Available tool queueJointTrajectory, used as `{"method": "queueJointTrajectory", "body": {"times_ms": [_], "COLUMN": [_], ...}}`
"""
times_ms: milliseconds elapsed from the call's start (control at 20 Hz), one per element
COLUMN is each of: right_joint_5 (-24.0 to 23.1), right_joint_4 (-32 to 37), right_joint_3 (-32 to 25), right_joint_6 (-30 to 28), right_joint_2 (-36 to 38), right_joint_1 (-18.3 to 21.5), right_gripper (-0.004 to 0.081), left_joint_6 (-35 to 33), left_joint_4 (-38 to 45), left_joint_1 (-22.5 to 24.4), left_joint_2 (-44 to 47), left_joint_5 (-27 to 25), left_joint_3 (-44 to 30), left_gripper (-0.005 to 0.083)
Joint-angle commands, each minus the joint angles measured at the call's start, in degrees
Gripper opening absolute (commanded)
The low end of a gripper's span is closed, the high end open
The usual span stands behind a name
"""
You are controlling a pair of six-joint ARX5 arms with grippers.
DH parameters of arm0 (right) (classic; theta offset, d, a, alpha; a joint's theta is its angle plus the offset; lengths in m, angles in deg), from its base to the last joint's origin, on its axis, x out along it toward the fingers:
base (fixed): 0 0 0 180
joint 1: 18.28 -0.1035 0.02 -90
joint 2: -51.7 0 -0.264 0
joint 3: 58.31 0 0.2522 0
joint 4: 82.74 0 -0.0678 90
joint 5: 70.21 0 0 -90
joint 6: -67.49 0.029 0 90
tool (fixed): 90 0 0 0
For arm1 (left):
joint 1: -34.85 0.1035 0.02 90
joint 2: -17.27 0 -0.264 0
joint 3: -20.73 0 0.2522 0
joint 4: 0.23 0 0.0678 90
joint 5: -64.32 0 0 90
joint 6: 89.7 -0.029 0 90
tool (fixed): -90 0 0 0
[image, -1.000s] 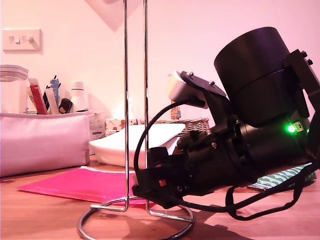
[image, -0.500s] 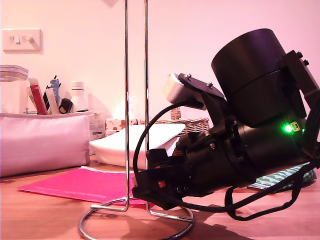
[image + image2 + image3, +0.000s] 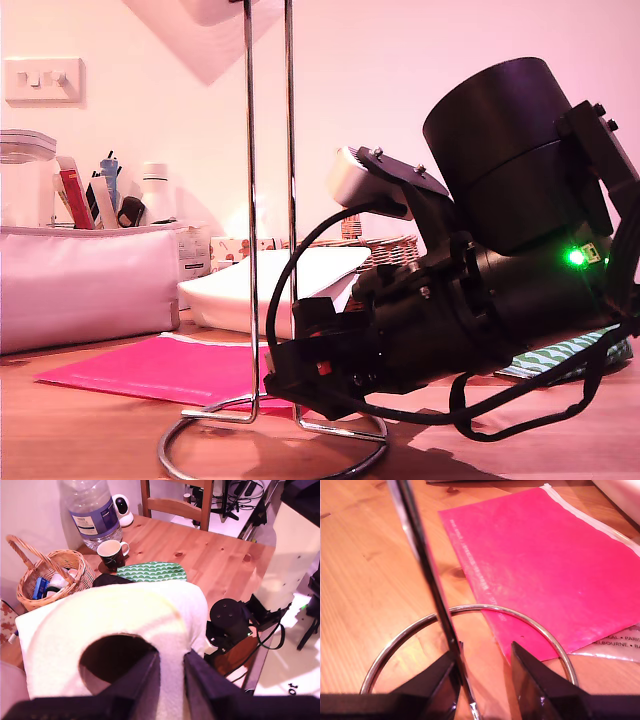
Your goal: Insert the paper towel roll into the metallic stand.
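Above the stand (image 3: 268, 250), our first end effector (image 3: 171, 666) gripped the roll (image 3: 115, 630) by its core wall for threading; our second end effector (image 3: 482, 667) touched one upright with one finger.

Metallic stand (image 3: 270, 300) on table (image 3: 90, 435), envelope (image 3: 150, 368) behind its base, basket (image 3: 385, 247) beyond.

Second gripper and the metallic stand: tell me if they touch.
Touching. In the second wrist view one of my second gripper's fingers presses against an upright rod of the metallic stand; the other stands clear.
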Motion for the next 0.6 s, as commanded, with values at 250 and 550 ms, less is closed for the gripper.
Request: {"method": "queueJointTrajectory", "body": {"times_ms": [250, 550], "right_joint_5": [-0.33, -0.33], "right_joint_4": [0.26, 0.26], "right_joint_3": [0.57, 0.57], "right_joint_6": [0.07, 0.07], "right_joint_2": [0.00, 0.00], "right_joint_1": [0.35, 0.35], "right_gripper": [0.0262, 0.0262], "left_joint_6": [-5.97, -5.60], "left_joint_4": [0.70, 0.70], "left_joint_1": [-0.13, -0.13], "left_joint_2": [-5.88, -7.96], "left_joint_5": [-4.37, -3.80], "left_joint_3": [0.02, 0.02], "left_gripper": [-0.0024, -0.0024]}}
